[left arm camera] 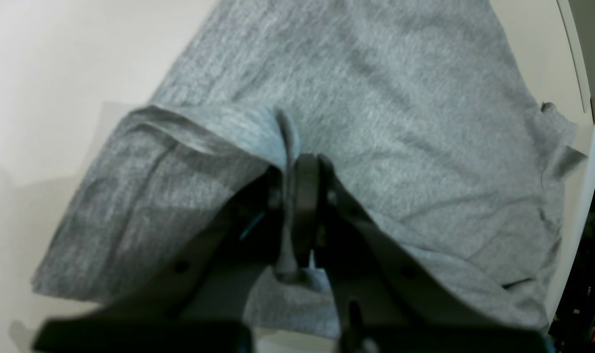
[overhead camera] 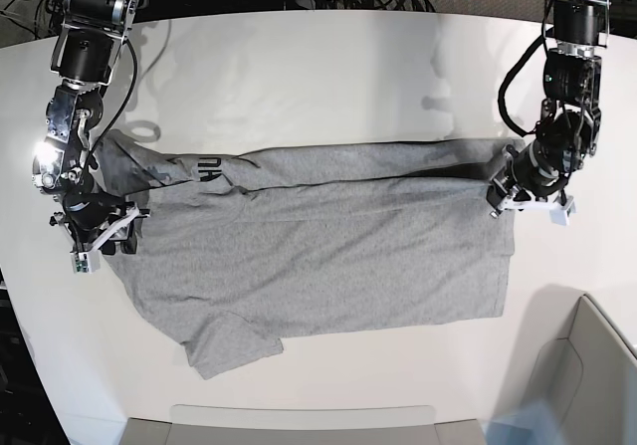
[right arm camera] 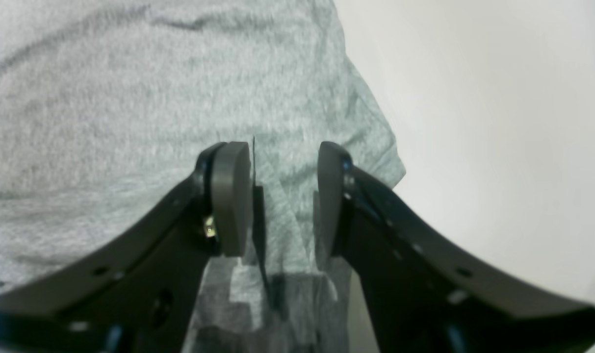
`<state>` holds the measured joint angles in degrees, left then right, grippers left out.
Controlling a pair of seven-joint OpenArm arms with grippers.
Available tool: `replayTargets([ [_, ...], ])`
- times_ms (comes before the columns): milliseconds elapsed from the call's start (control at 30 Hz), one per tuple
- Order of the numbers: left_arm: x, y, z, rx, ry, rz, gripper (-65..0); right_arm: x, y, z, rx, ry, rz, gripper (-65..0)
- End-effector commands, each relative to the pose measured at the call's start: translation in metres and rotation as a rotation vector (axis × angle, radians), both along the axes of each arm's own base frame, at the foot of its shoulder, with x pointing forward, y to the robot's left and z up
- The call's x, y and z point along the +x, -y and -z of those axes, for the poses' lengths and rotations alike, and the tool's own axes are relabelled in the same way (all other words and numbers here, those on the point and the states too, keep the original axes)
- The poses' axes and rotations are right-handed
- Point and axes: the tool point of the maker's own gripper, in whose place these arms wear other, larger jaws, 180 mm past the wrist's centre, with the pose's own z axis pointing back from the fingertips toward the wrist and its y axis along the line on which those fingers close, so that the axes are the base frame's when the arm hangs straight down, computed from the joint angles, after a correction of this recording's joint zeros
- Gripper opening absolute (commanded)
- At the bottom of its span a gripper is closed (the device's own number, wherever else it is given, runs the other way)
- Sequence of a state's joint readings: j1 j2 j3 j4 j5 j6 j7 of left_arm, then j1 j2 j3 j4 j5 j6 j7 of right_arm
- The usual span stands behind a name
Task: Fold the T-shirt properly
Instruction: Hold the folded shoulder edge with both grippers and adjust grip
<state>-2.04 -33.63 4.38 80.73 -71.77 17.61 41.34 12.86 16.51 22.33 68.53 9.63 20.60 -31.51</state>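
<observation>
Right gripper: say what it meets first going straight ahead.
Probably the T-shirt, lying just beyond the right gripper's open fingertips, though how far below is unclear.

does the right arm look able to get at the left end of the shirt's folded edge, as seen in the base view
Probably yes: the right gripper hangs open just over that part of the T-shirt, and nothing seems to lie between its fingers and the cloth.
</observation>
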Motion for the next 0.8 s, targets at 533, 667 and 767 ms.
replayTargets([
  [533, -0.003, -0.004, -0.001, -0.028, -0.051, 0.025, -40.2, 0.011, -0.003, -0.025, -0.010, 0.074, -0.064, -41.3],
  [667, -0.003, -0.004, -0.001, -0.028, -0.049, 0.025, -40.2, 0.011, -0.004, -0.025, -0.010, 0.074, -0.065, -41.3],
  [767, 0.001, -0.013, -0.005, -0.014, -0.022, -0.011, -40.2, 0.011, -0.004, -0.025, -0.010, 0.074, -0.067, -41.3],
])
